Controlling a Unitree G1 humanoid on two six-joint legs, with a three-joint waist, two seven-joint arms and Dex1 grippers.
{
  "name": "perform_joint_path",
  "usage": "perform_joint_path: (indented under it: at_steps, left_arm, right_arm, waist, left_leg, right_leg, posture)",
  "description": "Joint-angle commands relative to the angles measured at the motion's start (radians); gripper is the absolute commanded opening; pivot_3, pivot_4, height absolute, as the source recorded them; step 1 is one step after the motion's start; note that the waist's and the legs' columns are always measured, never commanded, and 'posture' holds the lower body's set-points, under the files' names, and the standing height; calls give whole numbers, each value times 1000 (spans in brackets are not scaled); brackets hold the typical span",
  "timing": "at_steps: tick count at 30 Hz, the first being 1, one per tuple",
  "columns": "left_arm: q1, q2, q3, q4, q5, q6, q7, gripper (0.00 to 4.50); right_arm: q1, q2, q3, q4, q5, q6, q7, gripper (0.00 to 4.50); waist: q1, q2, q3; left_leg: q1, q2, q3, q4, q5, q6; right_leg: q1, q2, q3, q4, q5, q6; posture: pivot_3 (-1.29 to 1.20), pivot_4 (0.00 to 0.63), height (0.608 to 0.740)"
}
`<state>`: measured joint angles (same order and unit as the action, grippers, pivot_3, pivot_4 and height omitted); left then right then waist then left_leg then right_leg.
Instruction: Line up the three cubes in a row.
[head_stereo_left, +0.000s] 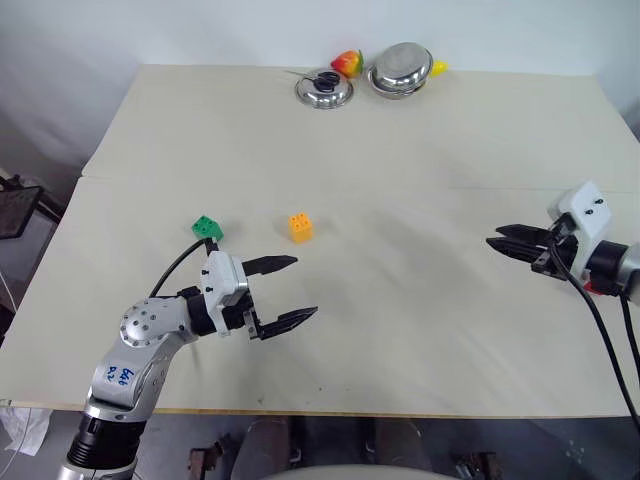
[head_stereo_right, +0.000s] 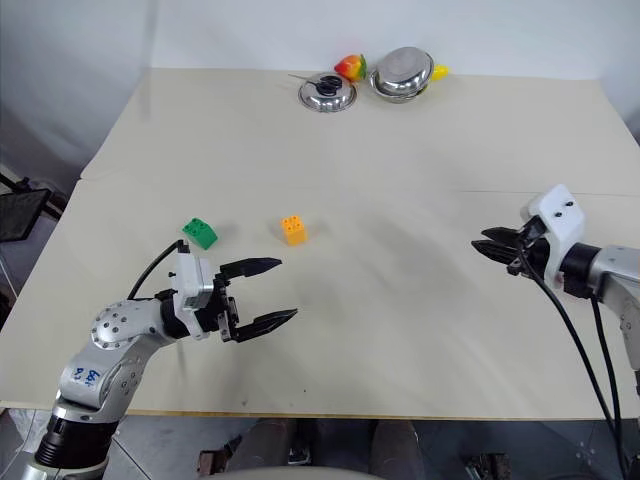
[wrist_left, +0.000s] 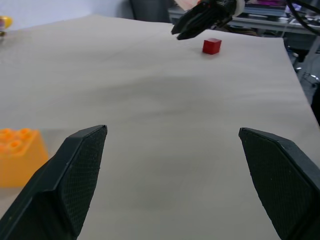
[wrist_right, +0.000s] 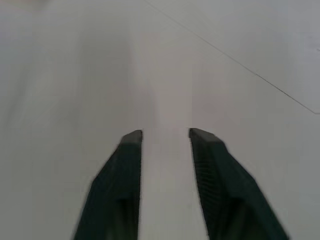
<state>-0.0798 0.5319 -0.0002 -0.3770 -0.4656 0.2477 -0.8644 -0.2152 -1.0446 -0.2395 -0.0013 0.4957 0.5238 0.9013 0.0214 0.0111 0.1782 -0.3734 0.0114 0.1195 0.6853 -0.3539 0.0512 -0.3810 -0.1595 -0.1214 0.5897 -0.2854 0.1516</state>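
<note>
The left end effector (head_stereo_left: 291, 291) is gaping wide; the orange-yellow studded plastic cube (head_stereo_left: 300, 226) and green studded cube (head_stereo_left: 206, 228) are lying just beyond it on the desk (head_stereo_left: 420, 180). The right end effector (wrist_left: 200, 22), narrowly parted and empty, is hovering beside the small red cube (wrist_left: 211, 46).

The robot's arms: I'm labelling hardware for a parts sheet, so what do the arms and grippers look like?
Both arms are silver-grey metal with round joint housings and white wrist blocks. The left gripper and right gripper each have two black, tapered fingers with textured inner pads. Black cables trail from each wrist. The left arm carries a blue handwritten mark.
</note>
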Motion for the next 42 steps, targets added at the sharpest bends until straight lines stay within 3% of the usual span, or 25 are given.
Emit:
perform_joint_path:
  at_steps: [1, 7, 11, 15, 21, 24, 31, 42]
  left_arm:
    - [17, 4, 0, -33, 1, -14, 0, 4500]
    - [-3, -8, -19, -4, 12, -28, -7, 4500]
    - [-6, -11, -25, -2, 15, -31, -7, 4500]
    - [8, -10, -25, -18, 15, -29, -2, 4500]
    - [36, -6, -22, -56, 12, -14, 19, 4500]
    - [56, 1, -1, -81, 3, -1, 37, 4500]
    - [95, 10, 20, -101, -4, 2, 37, 4500]
    - [57, -8, 2, -57, 6, -15, 28, 4500]
  right_arm:
    - [52, -86, -77, 64, -83, -87, 48, 2635]
    - [101, -302, -24, 416, -263, -399, 279, 4482]
    - [-114, -333, 136, 687, -429, -598, 337, 4482]
    - [-372, -269, 277, 920, -578, -715, 343, 4482]
    - [-562, -175, 375, 1122, -700, -809, 298, 4482]
    - [-602, -161, 359, 1152, -682, -798, 334, 3888]
    - [-560, -236, 289, 1153, -627, -819, 387, 1461]
    - [-360, -231, 46, 1039, -409, -705, 379, 1442]
  waist:
    - [5, 0, 0]
    - [-3, 0, 0]
    - [-38, 1, 0]
    - [-62, 3, 2]
    - [-55, 5, 2]
    - [-48, 8, 4]
    - [-43, 11, 5]
    - [-48, 11, 5]
  left_leg:
    - [0, 0, 0, 0, 0, 0]
    - [0, -2, 1, 0, 0, 1]
    - [4, 1, 2, 0, 0, 0]
    - [5, 2, 2, 0, 2, -2]
    - [4, 3, 1, 1, 3, -4]
    - [3, 3, 0, 1, 3, -4]
    - [1, 0, -3, 1, 2, -3]
    - [3, 1, -2, 1, 2, -3]
  right_leg:
    - [0, 0, 0, 0, 0, 0]
    - [1, -2, 0, 0, 0, 0]
    - [4, 0, 0, 0, 0, 0]
    - [4, 0, -1, 0, 0, 0]
    - [4, 0, -1, 1, -1, -1]
    - [4, 0, -1, 1, -1, -1]
    - [4, -3, -5, 1, -1, -1]
    - [5, -3, -5, 1, -1, -1]
  posture:
    - [0, 150, 740]
    - [0, 150, 740]
    - [0, 150, 740]
    - [0, 150, 740]
    - [0, 150, 740]
    - [0, 150, 740]
    - [0, 150, 740]
    - [0, 150, 740]
